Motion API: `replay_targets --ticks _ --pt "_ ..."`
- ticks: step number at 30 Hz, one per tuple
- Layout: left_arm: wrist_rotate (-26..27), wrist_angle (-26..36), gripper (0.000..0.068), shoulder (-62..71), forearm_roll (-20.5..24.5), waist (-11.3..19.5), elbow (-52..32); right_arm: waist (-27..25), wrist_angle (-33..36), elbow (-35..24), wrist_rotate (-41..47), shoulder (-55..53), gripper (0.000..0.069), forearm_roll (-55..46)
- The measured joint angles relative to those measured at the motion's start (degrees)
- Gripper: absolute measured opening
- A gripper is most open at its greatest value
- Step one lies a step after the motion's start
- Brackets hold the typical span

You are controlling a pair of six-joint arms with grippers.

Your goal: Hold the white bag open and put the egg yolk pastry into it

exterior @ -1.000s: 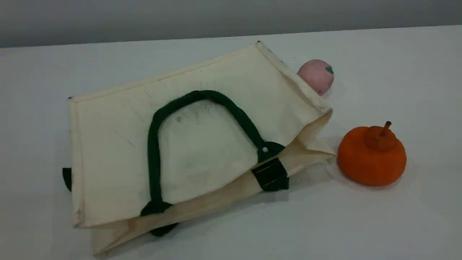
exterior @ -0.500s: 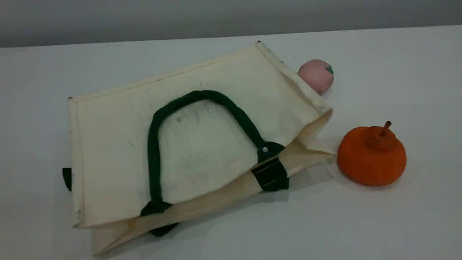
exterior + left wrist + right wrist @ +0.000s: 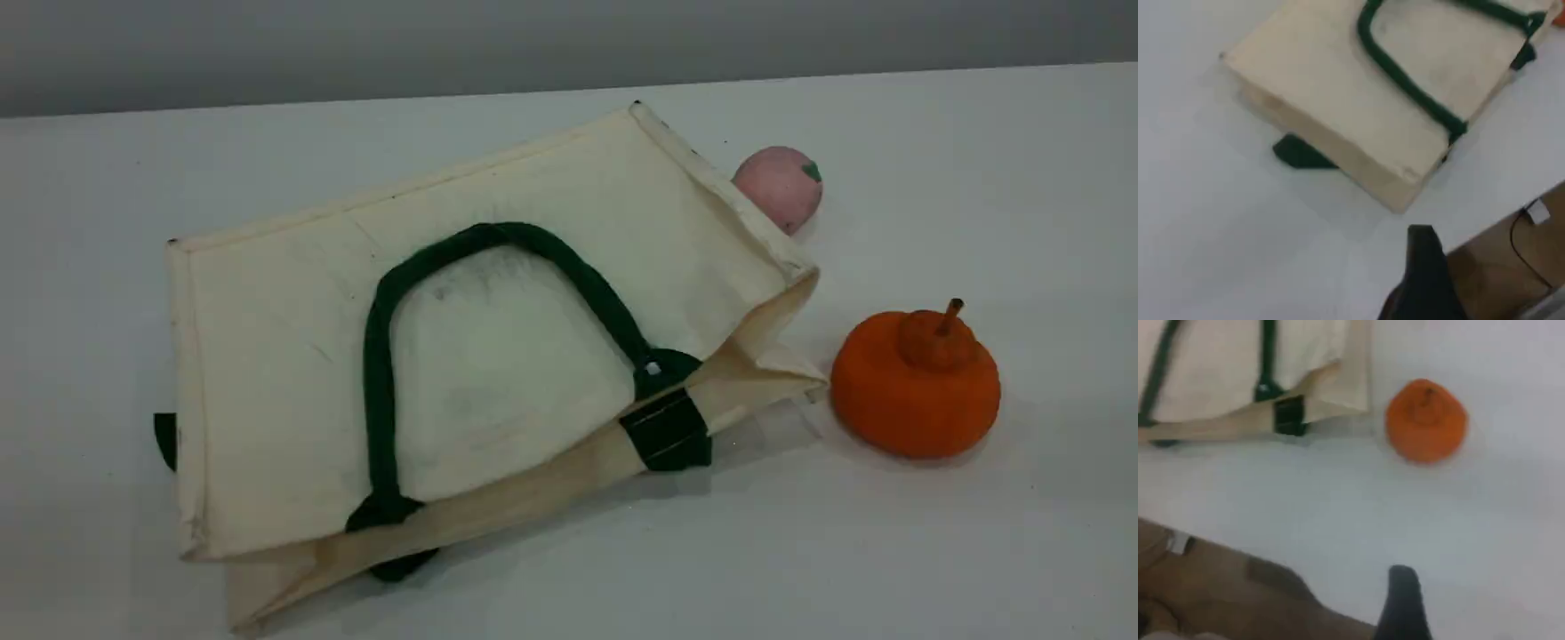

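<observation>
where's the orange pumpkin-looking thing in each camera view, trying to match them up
Scene view: the orange pumpkin-shaped thing sits at the right, just off the white bag's open end.
Left wrist view: at most an orange sliver at the right edge near the top.
Right wrist view: upper right of centre, right of the bag's open end.
Shared landmark: the bag's dark green handle, seen in all three views.
</observation>
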State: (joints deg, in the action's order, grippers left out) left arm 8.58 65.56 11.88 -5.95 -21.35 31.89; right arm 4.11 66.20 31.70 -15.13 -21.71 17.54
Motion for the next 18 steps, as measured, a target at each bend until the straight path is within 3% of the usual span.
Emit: replay_targets --ticks 12,18 --pt "-2.10 -1.09 0.0447 0.00 1.72 0.00 -1.47 0.00 -4.24 -2.59 0.28 0.00 0.0400 -1.22" --pt "-2.10 -2.89 0.0447 0.00 2.86 0.00 -2.58 0.00 -4.18 -2.59 0.67 0.00 0.0386 -1.38"
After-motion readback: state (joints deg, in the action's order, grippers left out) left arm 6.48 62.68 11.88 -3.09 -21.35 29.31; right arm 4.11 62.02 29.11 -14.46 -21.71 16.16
